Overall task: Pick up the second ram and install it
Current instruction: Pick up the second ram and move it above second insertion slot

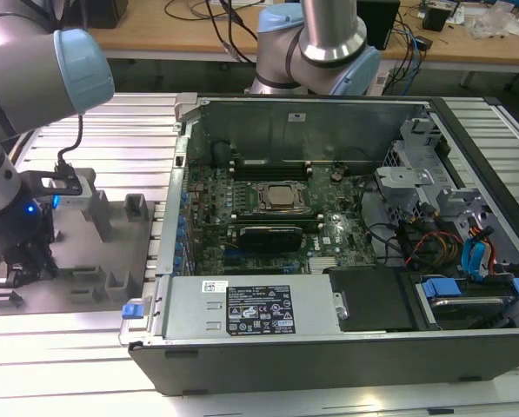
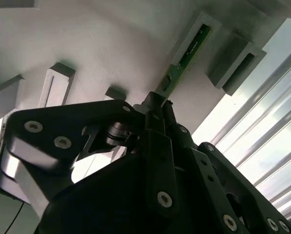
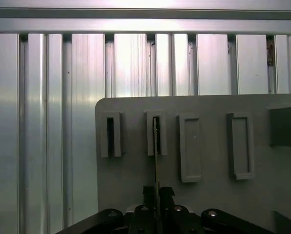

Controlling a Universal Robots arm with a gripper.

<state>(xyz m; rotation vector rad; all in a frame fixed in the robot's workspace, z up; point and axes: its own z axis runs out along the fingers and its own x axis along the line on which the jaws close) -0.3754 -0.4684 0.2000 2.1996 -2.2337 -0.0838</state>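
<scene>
1. Slatted metal table (image 1: 94, 143): ribbed aluminium surface across the exterior view, bearing every item below. The same table (image 3: 87, 68) lies behind the tray in the first wrist view.
2. Open computer case (image 1: 329, 352): dark chassis with its side off, taking the centre and the exterior view's right. A green motherboard (image 1: 268, 217) lies exposed inside.
3. Robot arm (image 1: 20, 69): grey with pale blue joint caps, at the upper left of the exterior view, reaching down over the tray.
4. Grey holder tray (image 1: 76, 291): flat plate with upright slotted posts, at the lower left of the exterior view, just beside the case.
5. Gripper (image 1: 17, 271): dark, low over the tray. In the second wrist view the gripper (image 2: 157, 103) is closing on the near end of the stick listed below.
6. Second ram (image 2: 184, 56): thin green board, seen edge-on in the first wrist view (image 3: 156, 146). Its far end sits in a slotted post (image 3: 149, 136) of the tray, well apart from the motherboard.
</scene>
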